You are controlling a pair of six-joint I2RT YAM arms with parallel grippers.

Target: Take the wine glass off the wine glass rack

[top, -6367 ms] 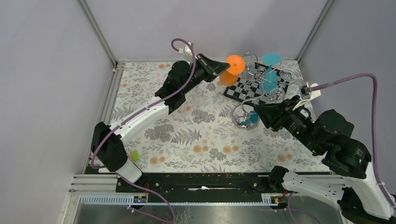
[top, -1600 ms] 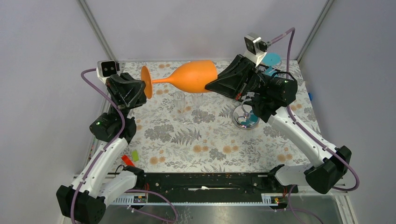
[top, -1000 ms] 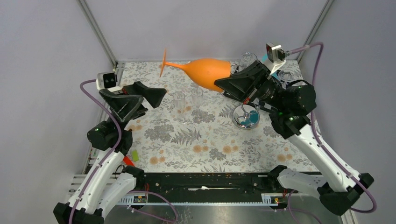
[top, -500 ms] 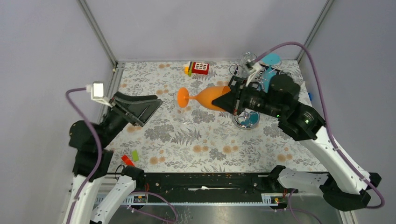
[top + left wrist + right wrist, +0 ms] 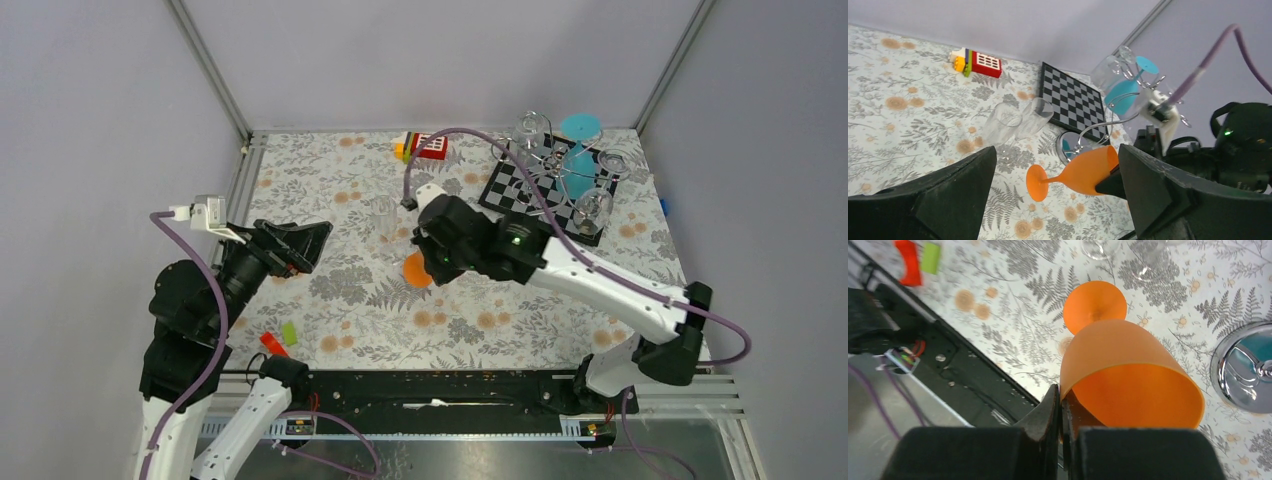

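Observation:
The orange wine glass point(image 5: 1128, 375) hangs tilted above the middle of the table, its foot point(image 5: 414, 270) toward the near left. My right gripper point(image 5: 1060, 396) is shut on the glass's rim, one finger inside the bowl and one outside. In the left wrist view the wine glass point(image 5: 1083, 170) shows between my open left gripper's point(image 5: 1055, 195) fingers, well beyond them and apart from them. The chrome wine glass rack point(image 5: 560, 172) stands at the far right, still holding a teal glass point(image 5: 578, 160) and clear glasses. Its round base point(image 5: 1243, 369) lies just right of the held glass.
A checkered board point(image 5: 1073, 102) lies under the rack. Two clear glasses point(image 5: 1000, 125) stand mid-table, left of the board. A red toy block point(image 5: 427, 146) sits at the far edge. Small red and green pieces point(image 5: 278, 338) lie near the left arm's base.
My right arm has swung away from the rack toward the near middle and lowered, carrying the orange glass. The left gripper has drawn back far to the left and opened.

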